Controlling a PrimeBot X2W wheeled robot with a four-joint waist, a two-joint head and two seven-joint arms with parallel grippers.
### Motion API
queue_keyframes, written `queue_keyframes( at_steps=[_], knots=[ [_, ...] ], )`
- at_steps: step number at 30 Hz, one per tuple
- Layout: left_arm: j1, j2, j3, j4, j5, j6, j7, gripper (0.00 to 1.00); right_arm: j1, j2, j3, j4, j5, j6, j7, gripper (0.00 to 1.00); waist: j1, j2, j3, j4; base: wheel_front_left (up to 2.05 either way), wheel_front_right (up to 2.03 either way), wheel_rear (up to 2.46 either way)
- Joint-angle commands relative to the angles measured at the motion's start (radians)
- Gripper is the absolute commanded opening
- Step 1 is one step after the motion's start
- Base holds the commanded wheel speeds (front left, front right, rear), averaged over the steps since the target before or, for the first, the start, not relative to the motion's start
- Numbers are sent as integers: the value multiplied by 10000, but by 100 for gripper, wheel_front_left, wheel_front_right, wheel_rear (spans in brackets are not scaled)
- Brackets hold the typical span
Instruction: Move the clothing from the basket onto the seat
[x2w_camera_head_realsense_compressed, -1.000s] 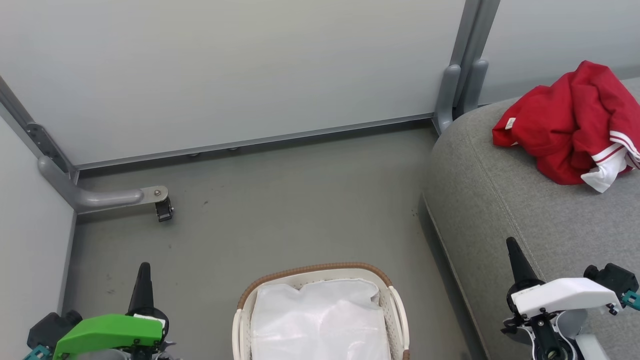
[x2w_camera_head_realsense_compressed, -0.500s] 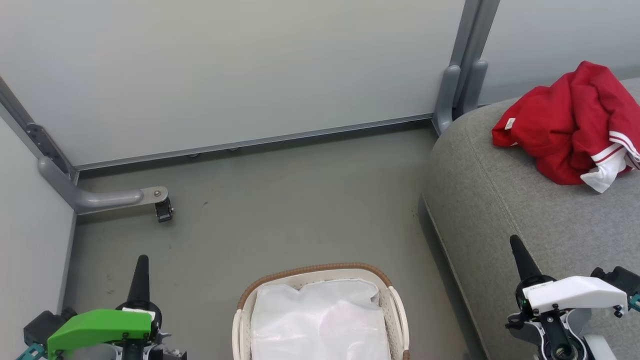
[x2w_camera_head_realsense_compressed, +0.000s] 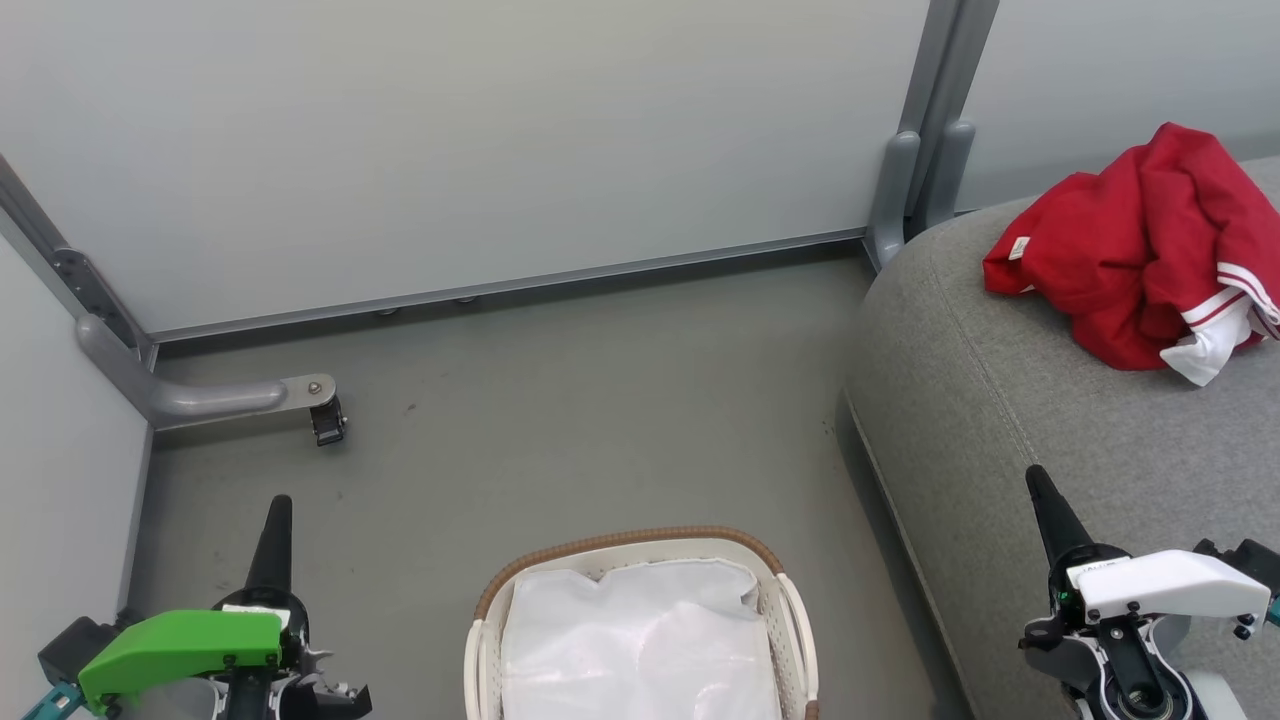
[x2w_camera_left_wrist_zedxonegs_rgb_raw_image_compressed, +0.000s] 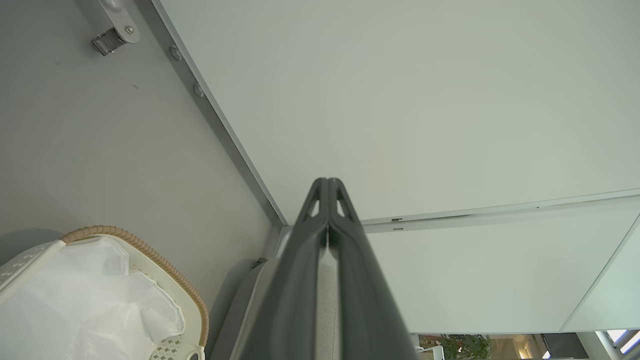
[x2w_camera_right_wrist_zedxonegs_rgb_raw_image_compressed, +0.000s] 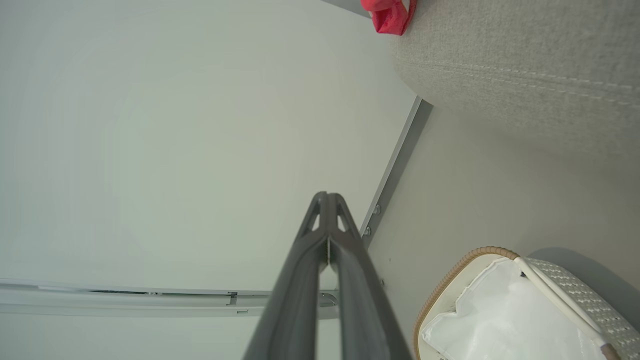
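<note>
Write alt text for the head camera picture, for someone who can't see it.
A crumpled red pile of clothing lies on the grey seat at the right, while the basket on the floor at bottom centre holds a white sheet. The left gripper and right gripper sit low at either side, fingers shut, empty.

Front centre, laundry basket (x2w_camera_head_realsense_compressed: 630, 535) on the floor (x2w_camera_head_realsense_compressed: 560, 400); seat (x2w_camera_head_realsense_compressed: 1000, 420) to its right; clothing (x2w_camera_head_realsense_compressed: 1110, 250) on the seat's far part.
</note>
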Motion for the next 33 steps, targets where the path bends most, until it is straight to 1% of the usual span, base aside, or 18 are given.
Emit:
queue_keyframes(
  at_steps=[1,33],
  knots=[
    [-208,51,49,-86,-237,-66,49,0,-109,-58,-59,-94,237,-7,84,0,0,0,-2,0,0,0,0],
    [-428,61,325,-169,-2263,-194,648,0,-88,-75,-391,-264,2563,-5,700,0,0,0,-36,-13,0,0,0]
  ],
)
